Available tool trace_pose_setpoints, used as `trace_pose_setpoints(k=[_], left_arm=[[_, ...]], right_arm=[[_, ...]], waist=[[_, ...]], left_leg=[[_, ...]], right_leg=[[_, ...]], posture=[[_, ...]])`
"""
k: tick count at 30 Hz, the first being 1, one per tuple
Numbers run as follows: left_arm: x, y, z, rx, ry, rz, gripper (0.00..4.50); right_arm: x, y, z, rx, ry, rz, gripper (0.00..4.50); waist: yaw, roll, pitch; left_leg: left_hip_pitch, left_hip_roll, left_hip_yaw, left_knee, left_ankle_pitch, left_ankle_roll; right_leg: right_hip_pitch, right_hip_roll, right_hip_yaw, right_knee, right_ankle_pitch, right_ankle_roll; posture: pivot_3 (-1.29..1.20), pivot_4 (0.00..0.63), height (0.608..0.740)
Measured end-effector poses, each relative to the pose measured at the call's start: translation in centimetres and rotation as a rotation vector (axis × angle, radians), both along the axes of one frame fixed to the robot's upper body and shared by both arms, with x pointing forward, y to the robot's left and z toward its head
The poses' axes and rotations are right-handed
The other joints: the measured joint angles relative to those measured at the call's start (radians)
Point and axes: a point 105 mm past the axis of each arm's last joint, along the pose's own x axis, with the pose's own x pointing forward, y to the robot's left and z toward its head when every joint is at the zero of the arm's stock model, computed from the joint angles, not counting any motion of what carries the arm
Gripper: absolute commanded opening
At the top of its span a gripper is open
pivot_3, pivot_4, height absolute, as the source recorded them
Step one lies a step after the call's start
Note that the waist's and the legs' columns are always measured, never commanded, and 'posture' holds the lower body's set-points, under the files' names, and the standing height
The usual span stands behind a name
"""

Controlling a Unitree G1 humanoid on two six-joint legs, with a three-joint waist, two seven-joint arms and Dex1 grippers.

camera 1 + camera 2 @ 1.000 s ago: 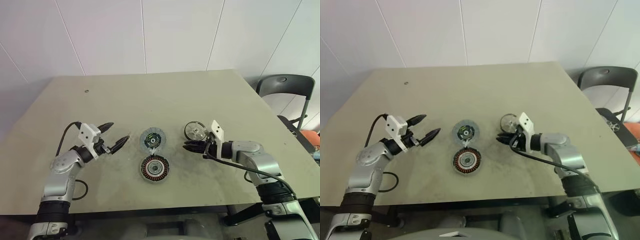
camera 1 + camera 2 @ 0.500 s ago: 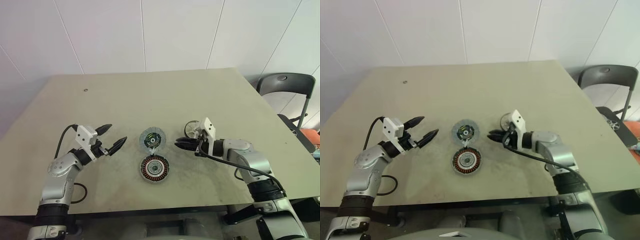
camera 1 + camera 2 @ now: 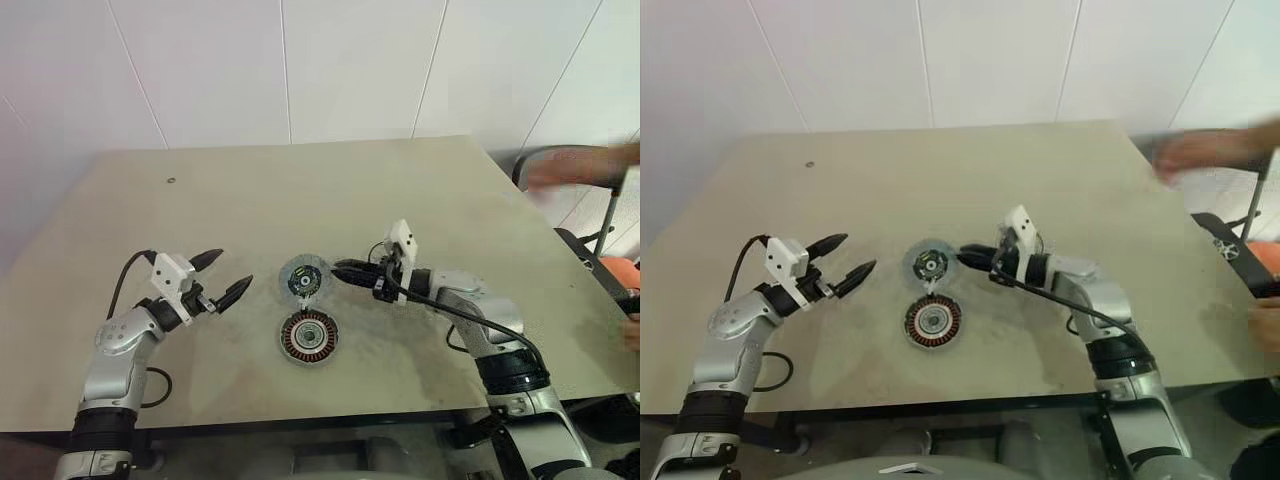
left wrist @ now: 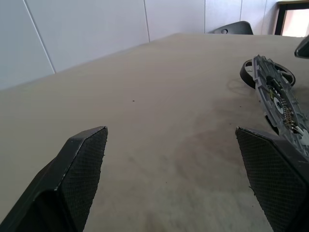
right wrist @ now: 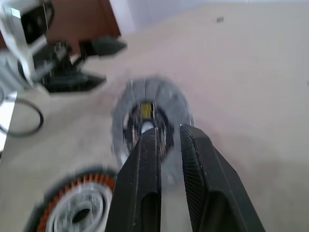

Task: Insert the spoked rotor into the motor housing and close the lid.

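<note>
The lid (image 3: 303,277), a grey disc with a green centre, lies mid-table. Just nearer me lies the motor housing (image 3: 309,336) with its copper windings. My right gripper (image 3: 338,268) points left, its tips at the lid's right edge, shut with nothing between the fingers. The right wrist view looks past those fingers (image 5: 145,159) at the lid (image 5: 145,121) and the housing (image 5: 79,208). My left gripper (image 3: 232,270) hangs open left of the lid, apart from it. The spoked rotor (image 4: 251,72) shows dark-rimmed behind the lid in the left wrist view; my right hand covers it in the head views.
A person's blurred arm (image 3: 580,165) reaches in at the far right, above a grey chair (image 3: 530,170). The table's front edge (image 3: 300,412) runs close below the housing. A black cable (image 3: 160,380) loops beside my left arm.
My right gripper has swung left and slightly up, from beside the rotor to the lid's right edge. A person's arm has come in at the right. The left gripper kept still.
</note>
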Motion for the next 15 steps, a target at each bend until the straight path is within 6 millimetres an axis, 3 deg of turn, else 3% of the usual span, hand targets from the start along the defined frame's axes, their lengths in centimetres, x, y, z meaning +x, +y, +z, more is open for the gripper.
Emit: trace_pose_setpoints(k=[15], left_arm=[[-0.11, 0.02, -0.02, 0.014, -0.013, 0.001, 4.50]], right_arm=[[0.29, 0.97, 0.88, 0.041, -0.003, 0.001, 0.73]], waist=[[0.000, 0.000, 0.000]], left_leg=[[0.000, 0.000, 0.001, 0.000, 0.000, 0.000]], right_leg=[[0.000, 0.000, 0.000, 0.000, 0.001, 0.000]], posture=[[0.00, 0.000, 0.740]])
